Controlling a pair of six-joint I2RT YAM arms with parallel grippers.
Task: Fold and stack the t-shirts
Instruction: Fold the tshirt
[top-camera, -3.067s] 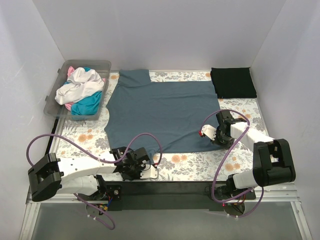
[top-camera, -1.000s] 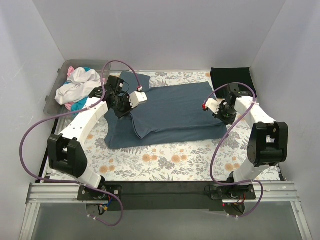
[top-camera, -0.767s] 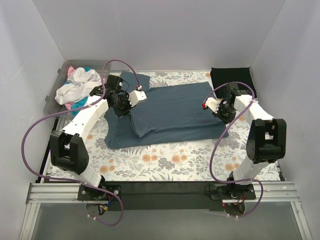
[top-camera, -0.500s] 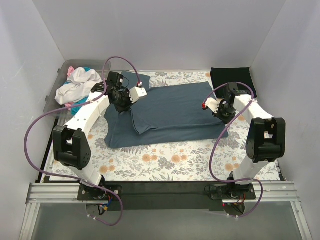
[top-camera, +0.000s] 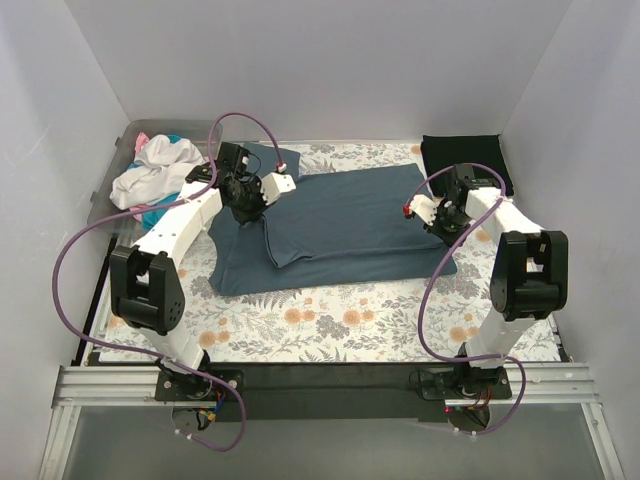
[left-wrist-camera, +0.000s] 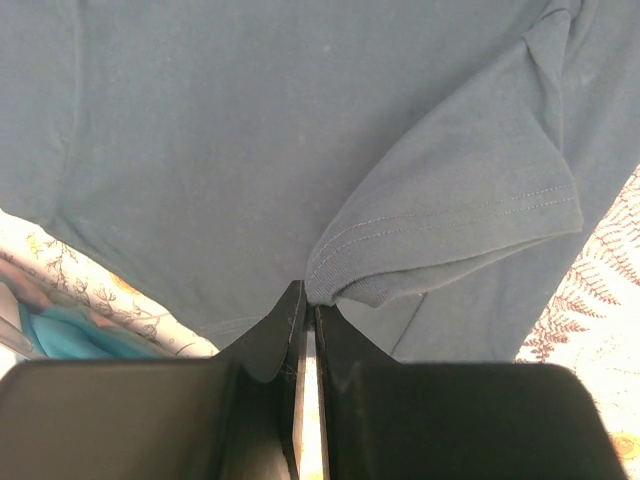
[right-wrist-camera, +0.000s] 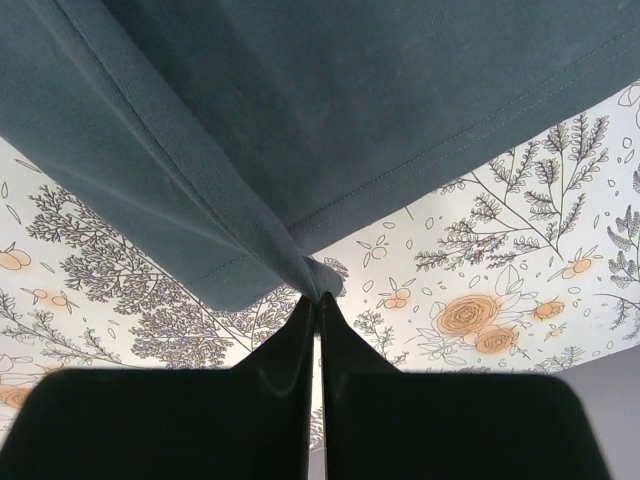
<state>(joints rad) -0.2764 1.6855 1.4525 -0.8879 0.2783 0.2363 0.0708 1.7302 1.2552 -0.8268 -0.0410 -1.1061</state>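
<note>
Logging a lengthwise fold in progress on the large slate blue-grey cloth t-shirt (top-camera: 345, 225). It lay across the middle of the floral-patterned table cloth (top-camera: 330, 322), with one layer already doubled over the body.

At the shirt's left end we found the left gripper (left-wrist-camera: 305, 300) with its fingers pinched tight on a tuck of stitched hem, and a short sleeve hung just beside the pinch. At the right end the right gripper (right-wrist-camera: 318, 298) had its fingers fully shut on a bunched corner of hem. That cloth was lifted off the floral print below.

We noted a folded black cloth t-shirt (top-camera: 465, 162) flat at the far right corner. A crumpled white cloth t-shirt (top-camera: 150, 172) and a teal cloth t-shirt (top-camera: 152, 214) sat in the clear plastic bin (top-camera: 150, 126) at far left.

We judged the task to be early, with one shirt folded, one in hand and the rest waiting. The next move looked to call for both pinches to open about where they were. The held edge could then drop without dragging the lower layer. A crosswise fold would follow before stacking.
</note>
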